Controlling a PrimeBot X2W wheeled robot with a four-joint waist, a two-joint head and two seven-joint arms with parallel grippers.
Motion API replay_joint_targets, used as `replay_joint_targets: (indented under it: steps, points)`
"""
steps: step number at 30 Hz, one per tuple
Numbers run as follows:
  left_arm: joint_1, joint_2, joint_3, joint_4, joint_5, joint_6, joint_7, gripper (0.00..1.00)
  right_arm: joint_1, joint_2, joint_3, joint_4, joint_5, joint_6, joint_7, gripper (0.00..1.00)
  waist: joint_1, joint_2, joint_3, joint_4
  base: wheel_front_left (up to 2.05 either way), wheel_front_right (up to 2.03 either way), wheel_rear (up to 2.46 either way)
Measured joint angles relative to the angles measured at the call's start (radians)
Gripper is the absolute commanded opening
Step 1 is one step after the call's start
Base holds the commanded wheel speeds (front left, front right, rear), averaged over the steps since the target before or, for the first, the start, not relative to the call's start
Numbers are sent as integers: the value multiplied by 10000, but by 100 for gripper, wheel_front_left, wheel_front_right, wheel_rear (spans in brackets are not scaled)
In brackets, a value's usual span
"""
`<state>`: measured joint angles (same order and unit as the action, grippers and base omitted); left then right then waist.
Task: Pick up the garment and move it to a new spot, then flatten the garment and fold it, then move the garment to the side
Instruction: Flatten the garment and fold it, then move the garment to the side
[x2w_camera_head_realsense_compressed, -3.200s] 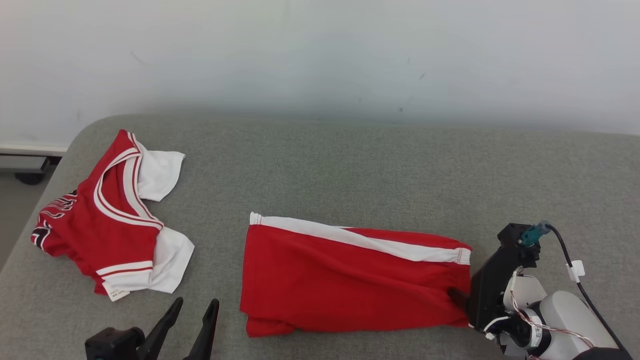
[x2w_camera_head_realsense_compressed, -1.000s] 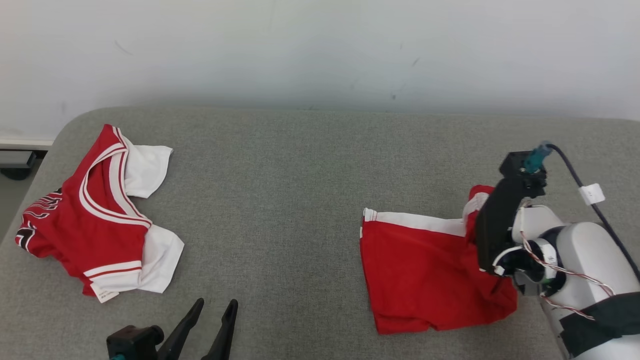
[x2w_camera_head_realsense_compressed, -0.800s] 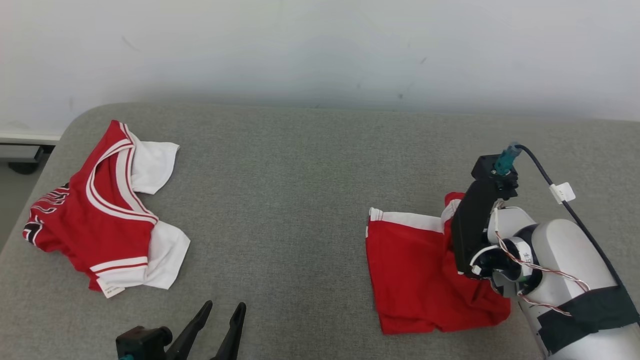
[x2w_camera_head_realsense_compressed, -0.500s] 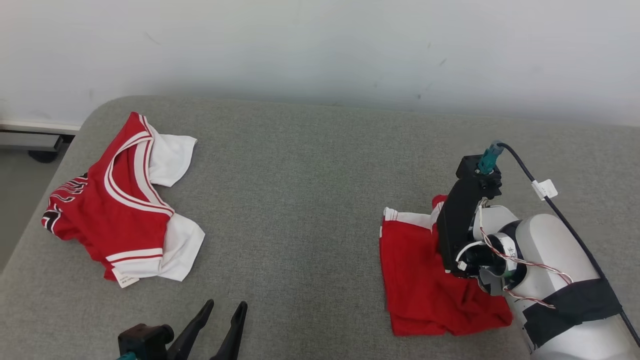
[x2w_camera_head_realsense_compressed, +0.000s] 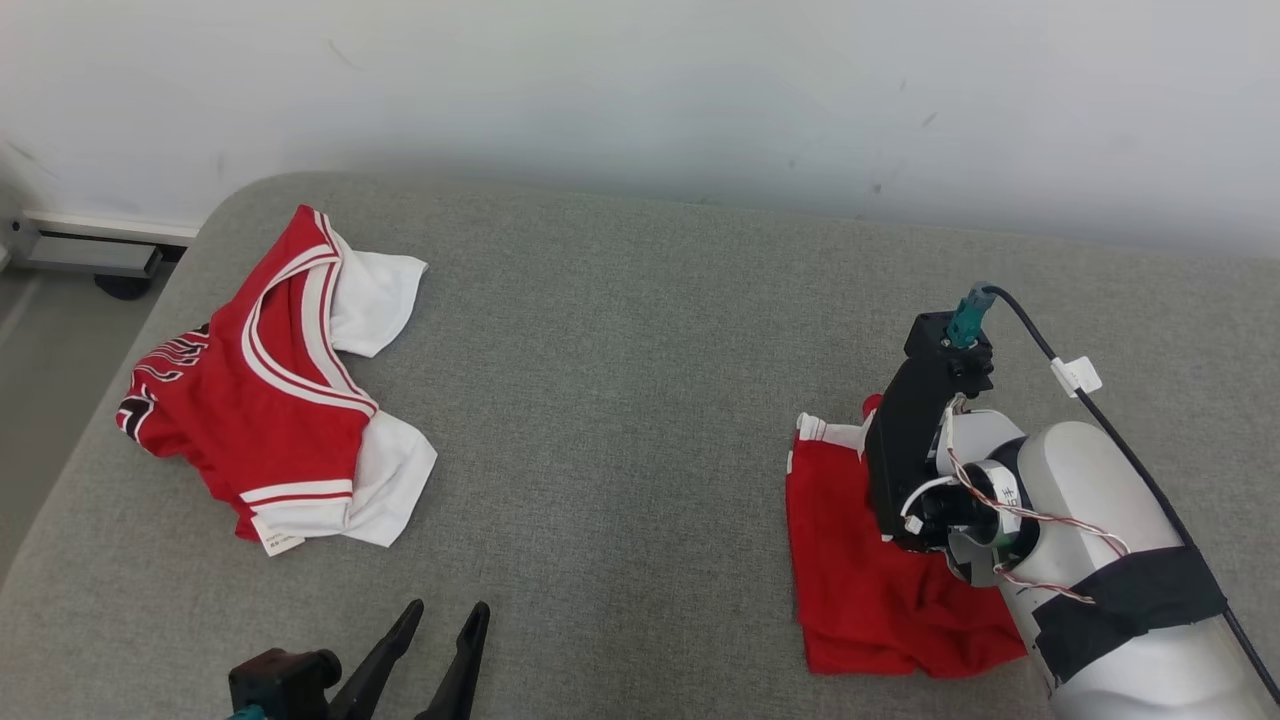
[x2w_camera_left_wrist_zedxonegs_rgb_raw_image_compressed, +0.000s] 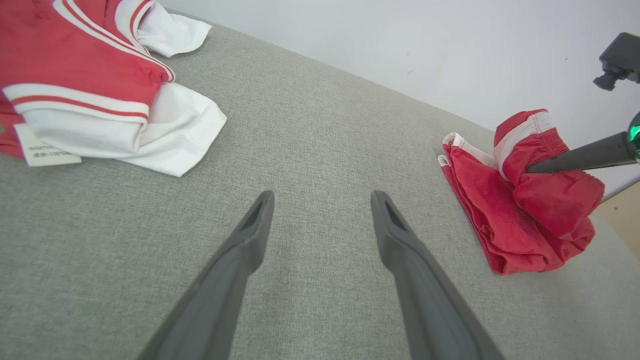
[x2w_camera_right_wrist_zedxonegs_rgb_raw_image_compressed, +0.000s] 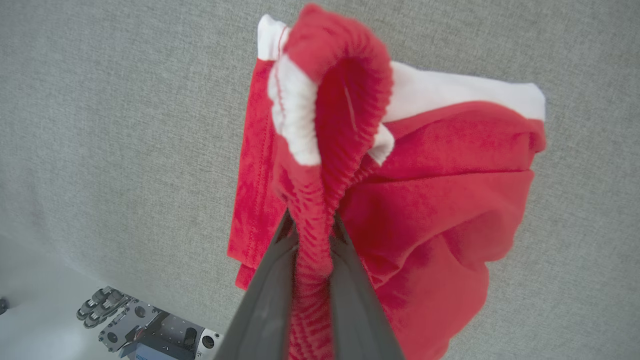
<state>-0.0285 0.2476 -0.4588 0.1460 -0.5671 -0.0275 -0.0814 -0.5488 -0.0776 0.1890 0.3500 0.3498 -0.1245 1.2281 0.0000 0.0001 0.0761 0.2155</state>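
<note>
Red shorts (x2w_camera_head_realsense_compressed: 870, 590) with white trim heaped at the right of the grey fabric surface (x2w_camera_head_realsense_compressed: 620, 330), elastic waistband pinched and lifted by the closed right gripper (x2w_camera_right_wrist_zedxonegs_rgb_raw_image_compressed: 312, 222), left gripper (x2w_camera_left_wrist_zedxonegs_rgb_raw_image_compressed: 322, 197) spread wide and empty, nearer the red-and-white jersey (x2w_camera_head_realsense_compressed: 270, 400).

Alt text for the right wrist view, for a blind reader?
The right gripper is shut on the elastic waistband of the red shorts with white trim, holding that edge up while the rest lies bunched on the grey fabric surface.
</note>
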Motion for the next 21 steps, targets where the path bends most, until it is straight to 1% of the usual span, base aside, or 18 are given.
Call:
replay_joint_targets:
  steps: [1,2,9,18,20,21]
  points:
    - [-1,-2,-2,0,0,0,-4,100,-25,2,0,15,0,0,-54,79,0,-1,7,4,0,0,0]
    - [-2,-4,-4,0,0,-2,-25,100,-85,2,0,35,2,0,-67,100,0,0,12,7,0,0,0]
    - [-1,31,102,48,-36,4,-84,100,-352,59,0,52,176,0,-407,100,0,0,6,-81,0,0,0]
    - [24,104,247,46,-50,25,-176,100,-395,82,138,-343,270,69,-775,100,0,-1,-113,-406,0,0,0]
    - [40,132,265,38,-58,92,-226,100,-383,-117,173,-426,98,104,-813,100,0,-1,-140,-502,0,0,0]
    - [42,142,272,36,-58,92,-249,100,-347,-339,167,-489,-52,102,-832,100,0,-1,-153,-551,0,0,0]
